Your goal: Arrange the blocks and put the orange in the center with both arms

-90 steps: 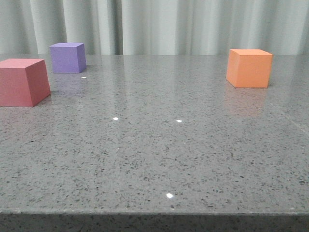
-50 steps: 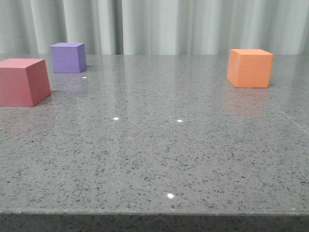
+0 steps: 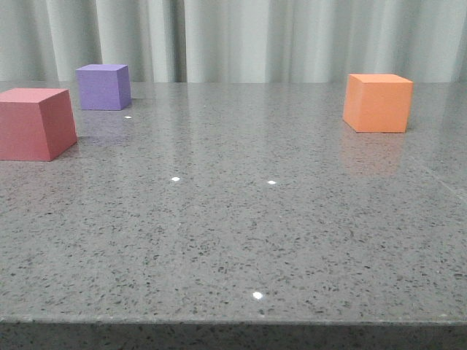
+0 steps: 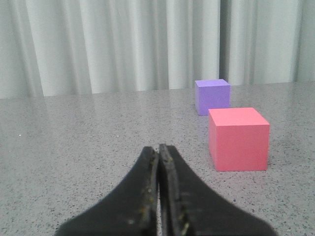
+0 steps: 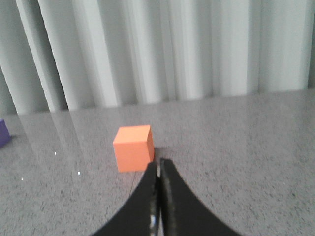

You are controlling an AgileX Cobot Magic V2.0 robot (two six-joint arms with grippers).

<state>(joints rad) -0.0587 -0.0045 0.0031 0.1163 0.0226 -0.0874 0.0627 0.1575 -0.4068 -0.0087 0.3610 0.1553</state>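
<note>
The orange cube [image 3: 377, 103] stands at the far right of the grey table. The purple cube [image 3: 103, 87] stands at the far left, and the pinkish-red cube [image 3: 35, 123] stands nearer at the left edge of view. No gripper shows in the front view. In the left wrist view my left gripper [image 4: 158, 150] is shut and empty, short of the pinkish-red cube [image 4: 238, 139] with the purple cube [image 4: 212, 96] behind it. In the right wrist view my right gripper [image 5: 159, 164] is shut and empty, short of the orange cube [image 5: 133, 148].
The speckled grey stone table [image 3: 241, 219] has its front edge near the bottom of the front view. A pale pleated curtain [image 3: 241, 36] hangs behind the table. A sliver of the purple cube [image 5: 3, 132] shows at the edge of the right wrist view.
</note>
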